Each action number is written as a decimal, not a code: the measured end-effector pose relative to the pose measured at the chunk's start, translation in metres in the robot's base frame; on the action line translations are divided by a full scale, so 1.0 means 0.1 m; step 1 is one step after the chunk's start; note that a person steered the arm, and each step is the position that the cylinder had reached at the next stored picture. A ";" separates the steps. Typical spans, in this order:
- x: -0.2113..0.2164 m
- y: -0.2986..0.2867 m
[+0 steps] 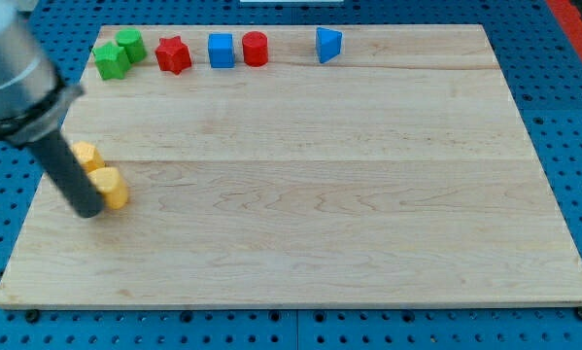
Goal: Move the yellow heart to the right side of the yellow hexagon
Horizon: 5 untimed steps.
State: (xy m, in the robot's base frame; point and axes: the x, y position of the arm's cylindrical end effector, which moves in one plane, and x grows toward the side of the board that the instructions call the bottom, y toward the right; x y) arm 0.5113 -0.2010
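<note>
We see two yellow blocks near the wooden board's point(300, 243) left edge. Our rod carries no pincer, and my tip point(89, 213) rests against the lower yellow block point(111, 187), on its left. The upper yellow block point(85, 156) sits just above, partly hidden by the rod. Which is the heart, and where it points, we cannot tell.

arm: grey blurred housing | rod: straight, dark | my tip point(88, 212): dark
</note>
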 end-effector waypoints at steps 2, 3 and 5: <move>-0.39 0.03; -0.14 0.22; -1.21 0.92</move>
